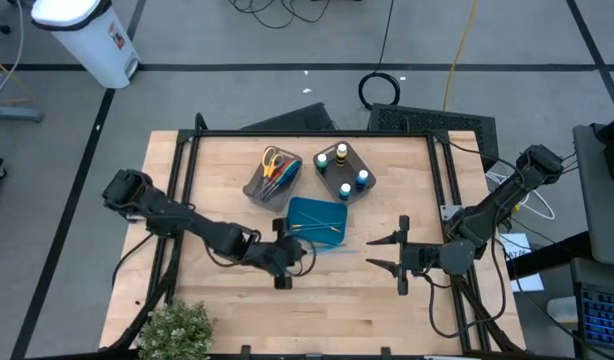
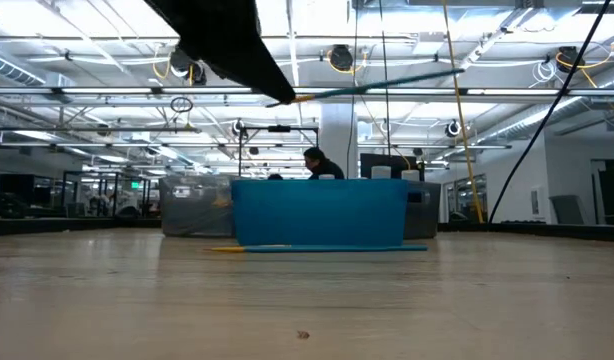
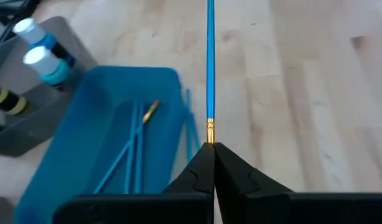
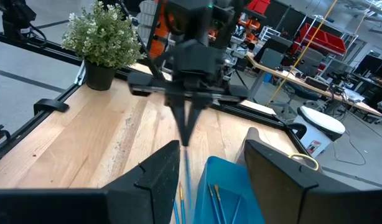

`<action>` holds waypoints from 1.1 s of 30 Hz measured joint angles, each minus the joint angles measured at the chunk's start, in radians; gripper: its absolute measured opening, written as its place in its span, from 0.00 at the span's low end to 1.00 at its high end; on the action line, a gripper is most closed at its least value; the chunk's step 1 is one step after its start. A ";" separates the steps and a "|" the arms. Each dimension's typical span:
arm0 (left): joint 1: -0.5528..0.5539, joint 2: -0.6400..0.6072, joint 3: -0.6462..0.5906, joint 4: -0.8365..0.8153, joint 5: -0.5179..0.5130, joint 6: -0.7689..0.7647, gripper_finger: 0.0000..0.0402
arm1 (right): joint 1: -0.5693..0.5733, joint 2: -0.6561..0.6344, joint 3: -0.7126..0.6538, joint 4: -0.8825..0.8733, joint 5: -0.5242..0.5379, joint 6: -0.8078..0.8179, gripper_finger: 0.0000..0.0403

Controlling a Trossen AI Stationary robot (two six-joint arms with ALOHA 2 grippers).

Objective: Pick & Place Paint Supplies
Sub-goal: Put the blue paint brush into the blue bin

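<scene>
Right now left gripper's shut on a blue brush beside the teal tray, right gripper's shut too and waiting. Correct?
Not quite. The left gripper is shut on the blue brush beside the teal tray, but the right gripper is open and empty, waiting off to the tray's side. The high view shows its fingers spread apart.

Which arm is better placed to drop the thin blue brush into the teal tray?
Left. The left hand is shut on the thin blue brush, right beside the teal rectangular tray. The right hand waits farther off, holding nothing.
</scene>
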 joint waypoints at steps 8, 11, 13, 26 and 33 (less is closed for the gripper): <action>0.090 0.000 0.001 -0.084 -0.001 -0.044 0.01 | 0.000 0.000 0.000 0.000 0.000 0.000 0.42; 0.115 0.000 0.001 -0.106 0.000 -0.056 0.01 | 0.000 0.000 0.000 0.000 0.000 0.000 0.42; 0.128 -0.001 0.001 -0.105 -0.001 -0.059 0.01 | 0.000 0.000 0.000 0.000 0.000 0.000 0.42; 0.157 -0.001 0.001 -0.125 -0.037 -0.156 0.01 | 0.000 0.000 0.000 -0.001 -0.001 0.000 0.42; 0.159 0.008 -0.026 -0.130 -0.043 -0.179 0.01 | 0.000 0.000 0.000 0.000 -0.002 0.000 0.42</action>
